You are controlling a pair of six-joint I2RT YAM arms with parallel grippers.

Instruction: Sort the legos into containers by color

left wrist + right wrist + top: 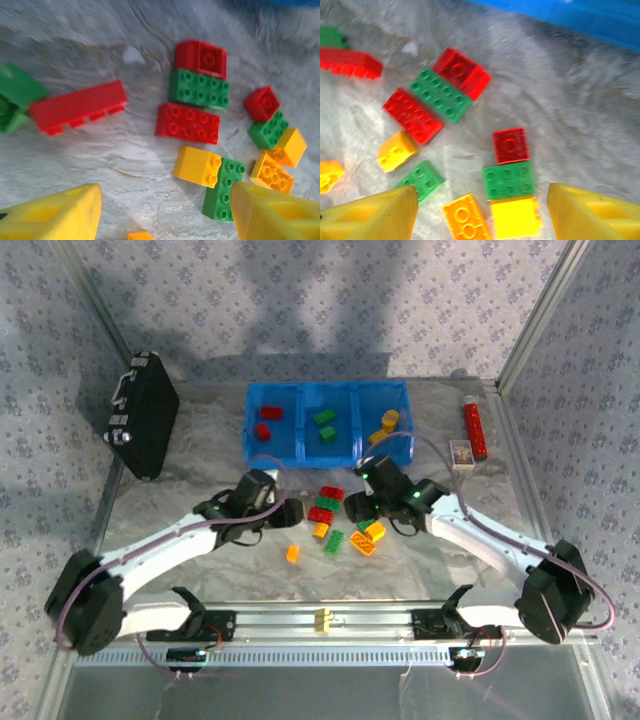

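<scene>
Legos (341, 522) in red, green, yellow and orange lie loose in a cluster on the grey table (420, 565), just in front of the blue bin (300, 457), with a lone orange brick (292, 553) a little nearer the arms. The overhead view lets the bin's three compartments be read: red bricks (267, 421) in the left, green bricks (325, 425) in the middle, yellow-orange pieces (386, 423) in the right. It also takes in a black case (143, 425) at the far left and a red tube (474, 428) right of the bin, with both arms reaching over the cluster from either side. The left wrist view gives close detail: the left gripper (165, 217) stands wide and empty, its yellow fingers (55, 215) well apart, with a long red brick (77, 106) lying ahead on the left. In the right wrist view the right gripper (480, 217) is likewise wide and holds nothing. A second orange brick (466, 218) and a yellow brick (516, 216) lie side by side on the table in the gap between its fingers.
</scene>
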